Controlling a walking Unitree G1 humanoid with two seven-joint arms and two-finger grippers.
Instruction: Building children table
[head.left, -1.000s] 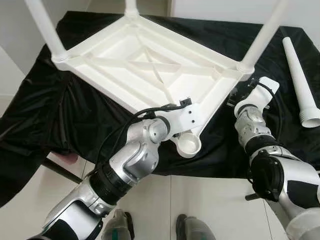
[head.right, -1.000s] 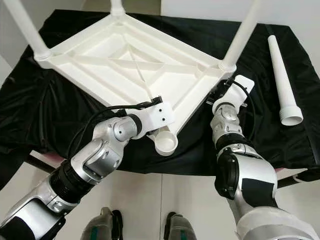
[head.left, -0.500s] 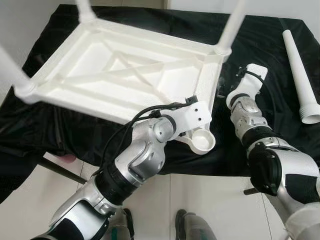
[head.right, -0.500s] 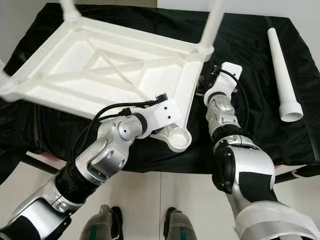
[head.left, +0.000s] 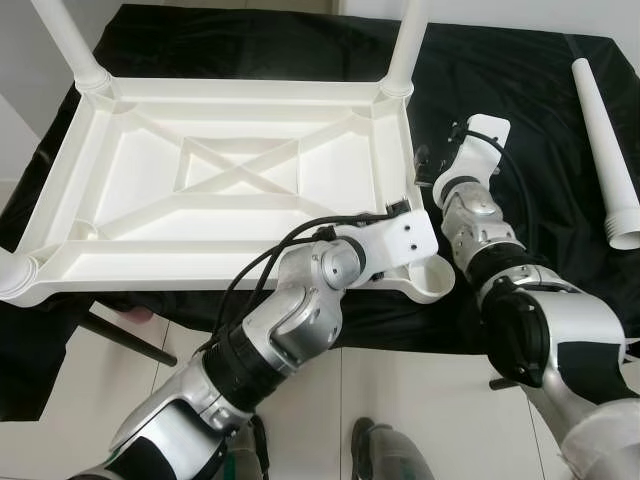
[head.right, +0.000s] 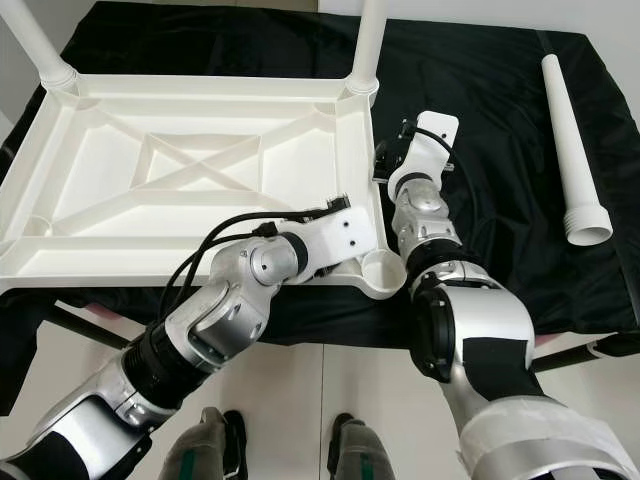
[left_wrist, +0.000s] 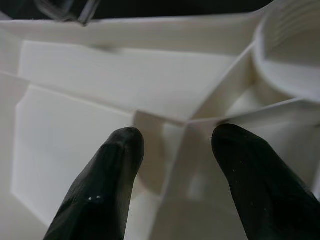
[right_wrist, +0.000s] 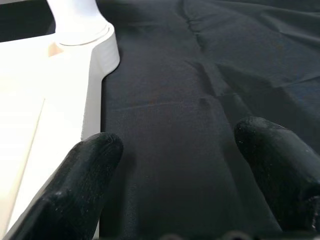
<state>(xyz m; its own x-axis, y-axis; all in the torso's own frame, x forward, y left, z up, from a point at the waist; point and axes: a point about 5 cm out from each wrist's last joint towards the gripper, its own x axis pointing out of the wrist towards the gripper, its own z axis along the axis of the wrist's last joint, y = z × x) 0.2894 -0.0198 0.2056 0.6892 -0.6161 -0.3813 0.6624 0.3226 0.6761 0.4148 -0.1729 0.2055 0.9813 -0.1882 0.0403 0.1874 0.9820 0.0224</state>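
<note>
Upturned white table (head.left: 240, 180) on black cloth (head.left: 520, 90) — left gripper (left_wrist: 172, 150) straddling rib, fingers spread

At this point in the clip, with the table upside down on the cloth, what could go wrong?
1. The empty socket corner lies just inside the cloth's near edge; a push from the left gripper might tip the tabletop off.
2. The right gripper, jaws open, sits beside the tabletop's side and could snag the cloth.
3. The loose leg lies far right, a long reach.
</note>
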